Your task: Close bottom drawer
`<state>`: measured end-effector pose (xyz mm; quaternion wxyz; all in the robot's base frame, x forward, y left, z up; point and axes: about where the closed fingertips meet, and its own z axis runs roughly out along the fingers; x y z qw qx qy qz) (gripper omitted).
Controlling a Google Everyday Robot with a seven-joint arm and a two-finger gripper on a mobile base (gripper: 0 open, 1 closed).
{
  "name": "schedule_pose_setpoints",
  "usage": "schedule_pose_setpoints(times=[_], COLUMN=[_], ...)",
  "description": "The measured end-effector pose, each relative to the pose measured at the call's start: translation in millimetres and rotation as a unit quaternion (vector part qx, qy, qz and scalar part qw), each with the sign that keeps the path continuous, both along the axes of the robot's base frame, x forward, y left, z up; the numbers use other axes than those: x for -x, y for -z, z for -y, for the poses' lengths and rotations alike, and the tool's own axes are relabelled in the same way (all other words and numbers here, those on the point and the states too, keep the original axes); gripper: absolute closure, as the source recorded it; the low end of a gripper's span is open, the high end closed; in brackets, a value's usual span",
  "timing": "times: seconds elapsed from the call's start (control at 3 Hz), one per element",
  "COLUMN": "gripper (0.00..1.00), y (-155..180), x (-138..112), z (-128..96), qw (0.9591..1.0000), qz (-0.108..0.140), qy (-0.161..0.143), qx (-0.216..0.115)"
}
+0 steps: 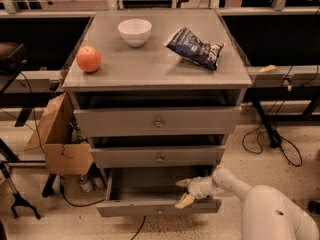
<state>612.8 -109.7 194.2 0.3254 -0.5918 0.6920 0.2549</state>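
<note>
Wide shallow grey bottom drawer (145,208) pulled out, lowest in grey three-drawer desk (150,69). White end effector (184,192) over drawer's right interior, just behind front panel; yellowish fingers (184,202) spread, grasping nothing.

The pincer (184,192) sits at the right end of the open bottom drawer (142,190), its two fingers apart. Together with the arm (227,183) behind it, it covers the drawer's right inner corner. The back of the drawer lies in shadow under the middle drawer (125,157), and the knob on its front panel is small. The robot's body (275,214) is cut off by the bottom and right edges. The print on the bag (196,47) on the worktop (150,69) is too blurred to read. A small container (86,183) under the cardboard box (57,141) cannot be identified.
</note>
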Motion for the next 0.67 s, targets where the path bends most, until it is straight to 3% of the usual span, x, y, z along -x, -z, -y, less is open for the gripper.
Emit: schedule_pose_setpoints(times=[0.33,0.67], gripper=[0.65,0.89], y=[-3.4,-3.4], x=[-13.0,-8.4], z=[2.8,3.3], qw=[0.9999,0.9999], qz=[0.010,0.010], qy=[0.009,0.010], qx=[0.003,0.002])
